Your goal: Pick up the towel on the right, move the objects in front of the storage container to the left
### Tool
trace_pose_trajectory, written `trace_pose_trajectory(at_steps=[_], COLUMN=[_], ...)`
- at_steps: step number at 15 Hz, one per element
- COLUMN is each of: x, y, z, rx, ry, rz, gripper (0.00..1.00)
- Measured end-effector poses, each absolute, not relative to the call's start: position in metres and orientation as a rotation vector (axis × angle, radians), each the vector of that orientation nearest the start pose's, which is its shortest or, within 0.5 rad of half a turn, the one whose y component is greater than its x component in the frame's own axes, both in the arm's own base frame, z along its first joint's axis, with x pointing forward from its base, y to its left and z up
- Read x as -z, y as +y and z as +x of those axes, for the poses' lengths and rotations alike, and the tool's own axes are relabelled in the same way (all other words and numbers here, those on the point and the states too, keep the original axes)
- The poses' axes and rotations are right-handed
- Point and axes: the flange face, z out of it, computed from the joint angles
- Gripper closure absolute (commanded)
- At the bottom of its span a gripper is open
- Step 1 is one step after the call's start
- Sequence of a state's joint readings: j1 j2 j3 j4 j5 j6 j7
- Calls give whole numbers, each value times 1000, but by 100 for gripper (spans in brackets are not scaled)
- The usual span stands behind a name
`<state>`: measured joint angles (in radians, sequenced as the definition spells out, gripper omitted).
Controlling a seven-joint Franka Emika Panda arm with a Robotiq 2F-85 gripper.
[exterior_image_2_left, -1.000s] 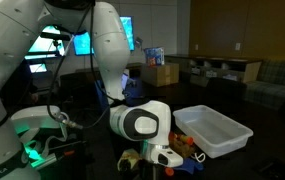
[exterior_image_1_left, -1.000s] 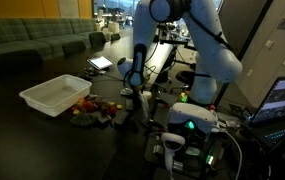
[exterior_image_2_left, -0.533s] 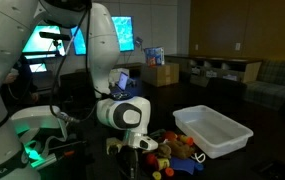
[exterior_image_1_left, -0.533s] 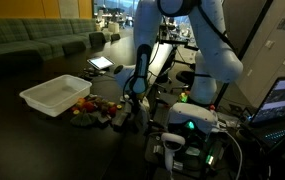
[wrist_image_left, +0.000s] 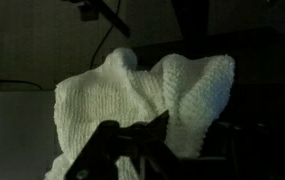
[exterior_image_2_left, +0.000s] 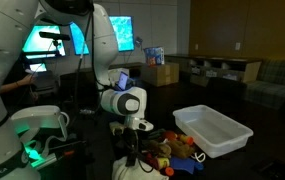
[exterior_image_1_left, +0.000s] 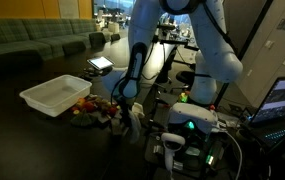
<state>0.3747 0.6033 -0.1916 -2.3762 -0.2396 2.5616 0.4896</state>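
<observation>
Dark table (exterior_image_1_left: 37, 140) with a white storage container (exterior_image_1_left: 55, 94) and a heap of small objects (exterior_image_1_left: 94, 110) beside it.

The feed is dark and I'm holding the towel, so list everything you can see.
White knitted towel: one, white, bunched directly ahead of the gripper in the wrist view.
White plastic storage container: one, white, on the dark table.
Small mixed objects: one pile, red and orange among them, beside the container; number unclear.
Lit tablet: one, bright screen, farther back.
Cardboard boxes: brown, in the background; number unclear.
Green sofa: one, along the back.
Robot arm: one, white.
Gripper: one, dark, shut on the towel.
</observation>
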Motion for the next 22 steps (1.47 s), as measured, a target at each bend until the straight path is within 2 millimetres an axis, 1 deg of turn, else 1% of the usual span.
trace_pose_trajectory(at_steps=[4,6,8,10,13,14,16,19,22], x=[-54,-53,-50,-48,-49,-51,-58,-73,-82], y=[129,153,168,178,199,209,234,279,322], z=[445,455,466,479,498,504,515,525,533], rx=[-580,-575,-566,-561,-570,-574,-575,-565,-559], ry=[134,149,181,222,284,301,324,372,406], rz=[-3347,-3322,-3311,-3307,-3292,-3283,-3258,-3215,-3148], gripper=[96,96,96,96,96,96,96,96,96])
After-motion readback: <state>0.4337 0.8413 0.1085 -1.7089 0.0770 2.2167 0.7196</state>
